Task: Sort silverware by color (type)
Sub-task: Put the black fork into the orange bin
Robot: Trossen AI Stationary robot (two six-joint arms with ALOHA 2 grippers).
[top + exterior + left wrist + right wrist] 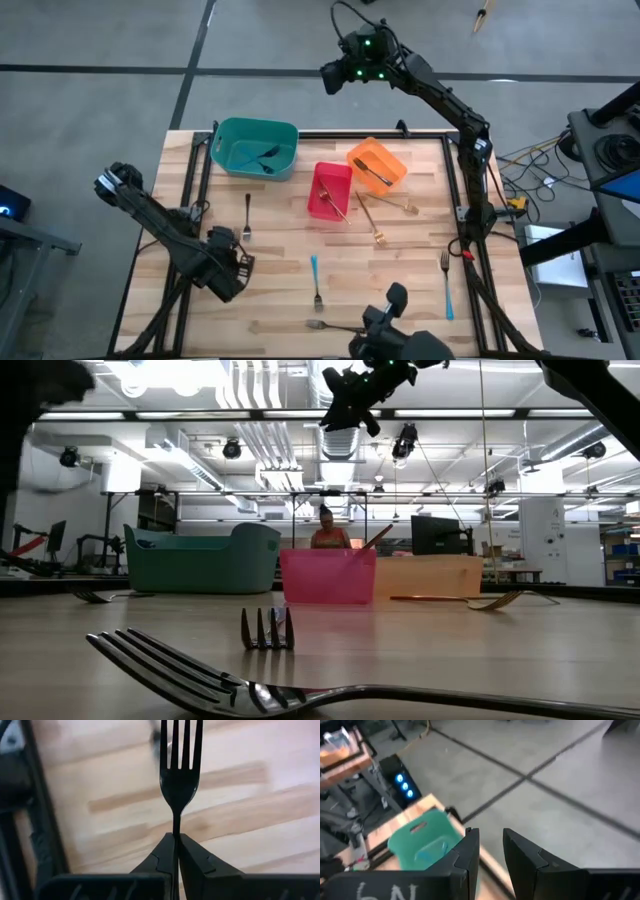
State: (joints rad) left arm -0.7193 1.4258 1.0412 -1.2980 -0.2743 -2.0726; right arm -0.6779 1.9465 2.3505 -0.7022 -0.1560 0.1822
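My left gripper hangs over the table's near left part, shut on a dark fork. My right gripper is raised high beyond the table's far edge, open, with nothing between its fingers. The teal bin holds blue-handled forks, the red bin a gold one, and the orange bin another fork. Loose on the wood lie a dark-handled fork, two blue-handled forks, two gold forks and a fork at the near edge. My left gripper pinches the dark fork's thin neck, just below the tines' base, between its two fingers. The fork runs on along the fingers, with its tines sticking out past the fingertips. The rest of the handle is hidden between the fingers. The fork appears lifted clear of the table.
The three bins stand in a row across the table's far half. A black frame rail runs along the table's sides. The camera mount sits at the near edge. A person is far behind the red bin.
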